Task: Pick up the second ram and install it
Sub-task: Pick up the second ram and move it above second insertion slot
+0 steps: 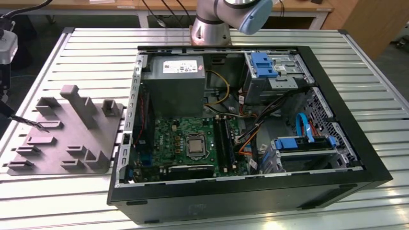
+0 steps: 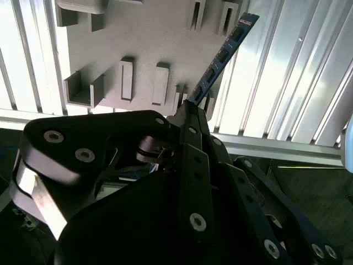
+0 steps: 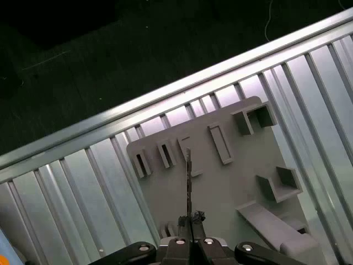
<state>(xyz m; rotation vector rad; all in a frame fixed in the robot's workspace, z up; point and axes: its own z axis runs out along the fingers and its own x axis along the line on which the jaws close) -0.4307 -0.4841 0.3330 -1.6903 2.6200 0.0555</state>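
Observation:
My gripper (image 2: 193, 104) is shut on the second ram (image 2: 222, 54), a thin dark blue stick with chips along it, gripped at one end. The stick juts out over the grey slotted fixture (image 2: 138, 38) and hangs above it. In the first wrist view the ram (image 3: 188, 176) shows edge-on as a thin line rising from the gripper (image 3: 191, 216) over the fixture (image 3: 231, 182). In the exterior view the ram (image 1: 28, 122) reaches in from the exterior view's left over the fixture (image 1: 70, 139). The green motherboard (image 1: 191, 139) lies inside the open computer case (image 1: 255, 191).
The case holds a grey power supply (image 1: 172, 86), blue drive brackets (image 1: 263, 64), and loose cables (image 1: 255, 120). The arm's base (image 1: 214, 24) stands behind the case. Everything rests on a ribbed aluminium table (image 1: 89, 57), whose edge runs close to the fixture.

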